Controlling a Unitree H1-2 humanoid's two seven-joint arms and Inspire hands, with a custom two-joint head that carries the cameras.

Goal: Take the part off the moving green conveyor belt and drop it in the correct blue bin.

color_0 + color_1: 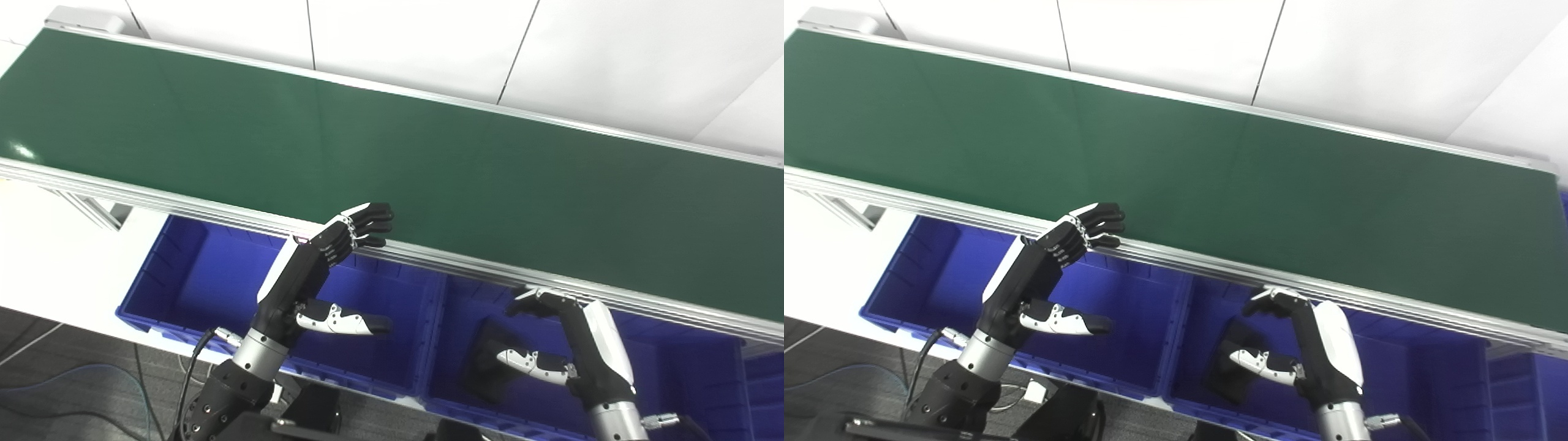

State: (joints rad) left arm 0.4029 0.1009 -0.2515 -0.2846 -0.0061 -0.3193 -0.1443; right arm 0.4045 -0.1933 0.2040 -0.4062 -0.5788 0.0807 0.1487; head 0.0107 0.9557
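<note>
The green conveyor belt [392, 153] runs diagonally across the view and no part shows on it. My left hand [318, 263] is open, its fingertips reaching up to the belt's near rail, thumb spread out over the left blue bin [202, 275]. Over the right blue bin [674, 373] my right hand [569, 337] hangs open, fingers slightly curled, holding nothing. A dark part [1234, 361] is falling into that bin, just below and left of the right hand's thumb.
The belt's aluminium rail [490, 269] runs between the hands and the belt. A third blue bin [765, 392] shows at the far right edge. White wall panels stand behind the belt, and cables lie on the grey floor at lower left.
</note>
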